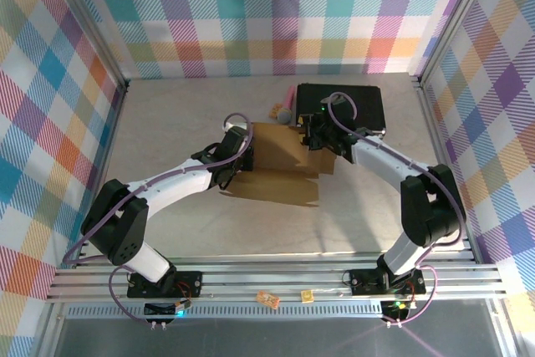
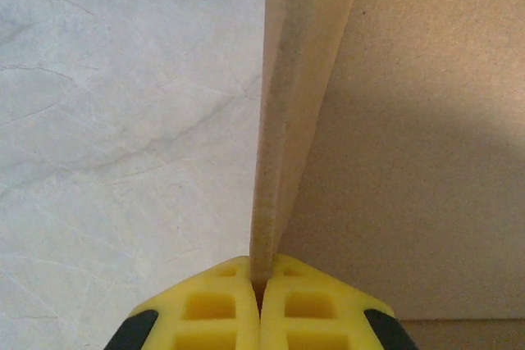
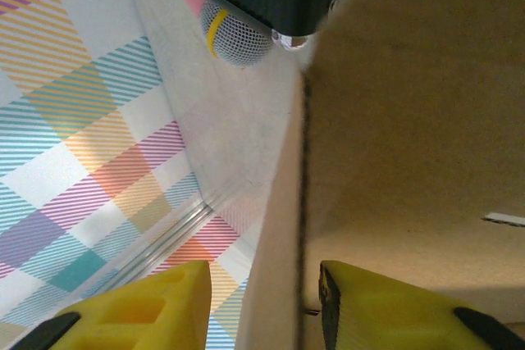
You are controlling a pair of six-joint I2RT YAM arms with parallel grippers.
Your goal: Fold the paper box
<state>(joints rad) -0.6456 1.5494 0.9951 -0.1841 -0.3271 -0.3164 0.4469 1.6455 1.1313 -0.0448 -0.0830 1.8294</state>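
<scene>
1. Progress looked early: the paper box [image 1: 280,165], a plain brown die-cut sheet of corrugated cardboard, lay mostly flat at the middle of the pale, stone-patterned table [image 1: 167,123], between the two arms. No closed box shape had formed.
2. At the sheet's left edge one flap stood upright. The left gripper [image 2: 261,280] was clenched on the end of that flap, with the cardboard pinched between its yellow fingers.
3. On the right side, the right gripper [image 3: 264,276] straddled another raised cardboard wall. A gap showed between the wall and one yellow finger [image 3: 156,309], so the claw read as released and not gripping.
4. By my judgement, most of the folding remained: the other walls had to be raised, the tabs tucked in and the shape closed. None of these steps showed as done.
5. The far right corner was tight. A black rectangular case [image 1: 343,106] sat just behind the right gripper, and whether it touched the cardboard could not be told. A grey mesh ball with a yellow band [image 3: 234,34] lay beside the case.
6. Open room lay elsewhere. Bare table stretched to the left and towards the arm bases, and the plaid side walls [image 1: 50,123] stood well apart from the sheet.
</scene>
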